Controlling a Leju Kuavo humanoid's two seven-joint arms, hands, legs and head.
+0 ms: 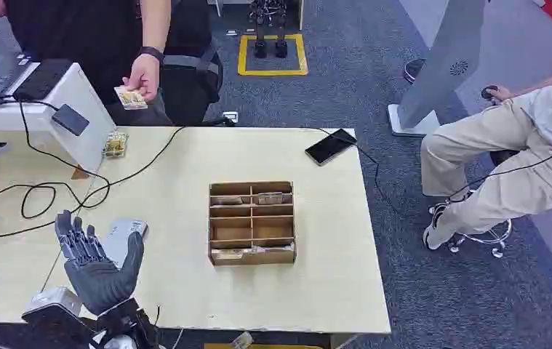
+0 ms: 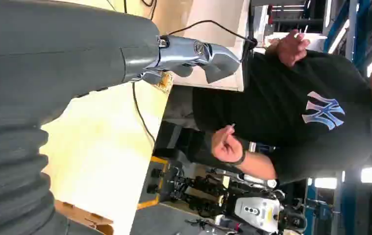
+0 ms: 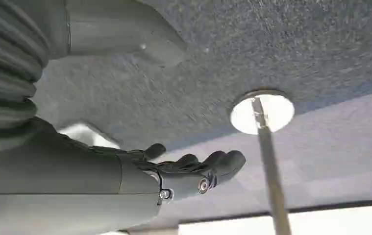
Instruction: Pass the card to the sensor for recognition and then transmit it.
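Observation:
A person in a black shirt stands behind the table and holds a card (image 1: pixel 130 97) in one hand (image 1: pixel 142 75) above the table's far left edge. That hand (image 2: pixel 226 146) pinches the card edge-on in the left wrist view. My left hand (image 1: pixel 97 267) is raised over the table's near left corner, palm up, fingers spread, with nothing in it. A black sensor pad (image 1: pixel 70 119) is fixed to the slanted white stand (image 1: pixel 84 109) at far left. My right hand (image 3: pixel 193 171) hangs over the carpet with its fingers loosely extended, holding nothing.
A cardboard divider box (image 1: pixel 252 222) with cards in some slots stands mid-table. A black phone (image 1: pixel 330 145) lies at the far right edge, cables (image 1: pixel 54 190) trail across the left. A small grey device (image 1: pixel 124 236) lies by my left hand. A seated person (image 1: pixel 520 156) is at right.

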